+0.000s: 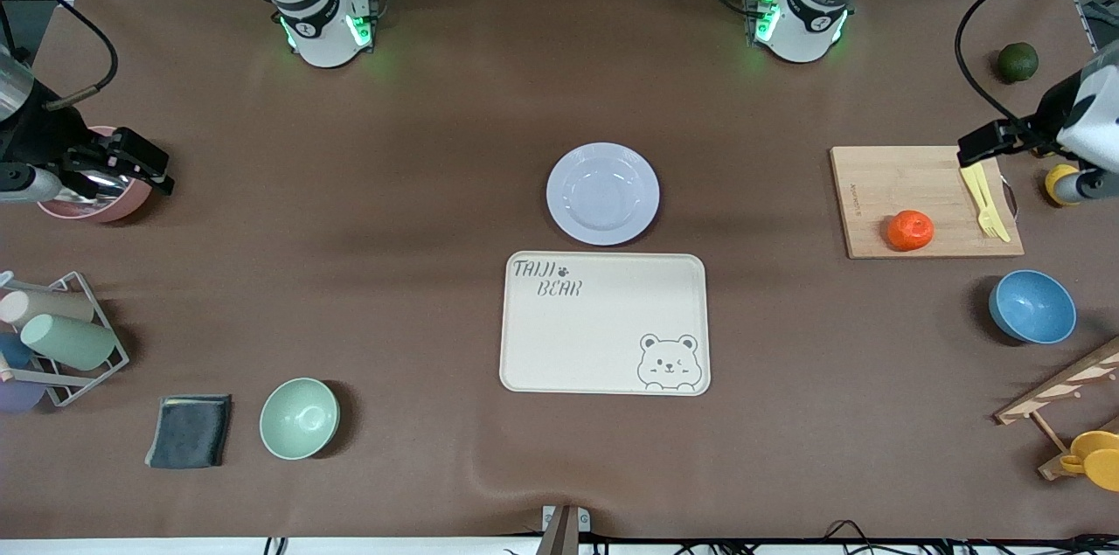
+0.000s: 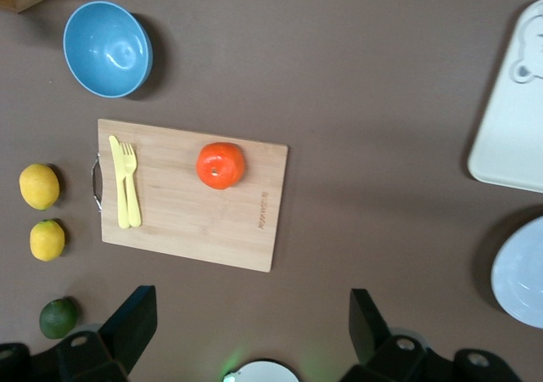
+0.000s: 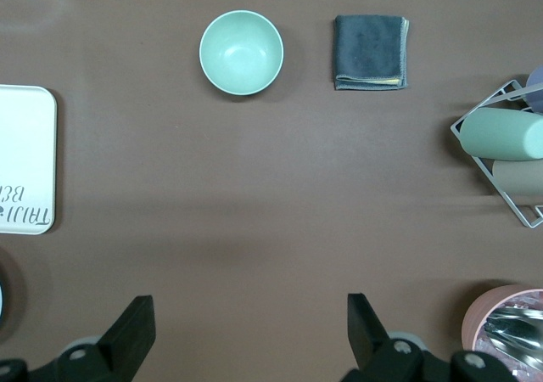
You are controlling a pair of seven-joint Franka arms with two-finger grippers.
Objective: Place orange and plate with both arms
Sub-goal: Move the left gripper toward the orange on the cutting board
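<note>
The orange (image 1: 909, 230) lies on a wooden cutting board (image 1: 883, 188) toward the left arm's end of the table. It also shows in the left wrist view (image 2: 221, 165). The white plate (image 1: 602, 193) sits at the table's middle, just farther from the front camera than the cream bear-print tray (image 1: 605, 323); its edge shows in the left wrist view (image 2: 522, 272). My left gripper (image 1: 992, 144) hangs open and empty over the board's outer end (image 2: 252, 314). My right gripper (image 1: 131, 157) is open and empty over a pink bowl (image 1: 96, 205), its fingers spread wide (image 3: 250, 323).
A yellow fork (image 1: 983, 201) lies on the board. A blue bowl (image 1: 1032, 306), two lemons (image 2: 40, 186) and a dark green fruit (image 1: 1018, 62) are near it. A green bowl (image 1: 299, 418), grey cloth (image 1: 190, 430) and cup rack (image 1: 61, 336) sit toward the right arm's end.
</note>
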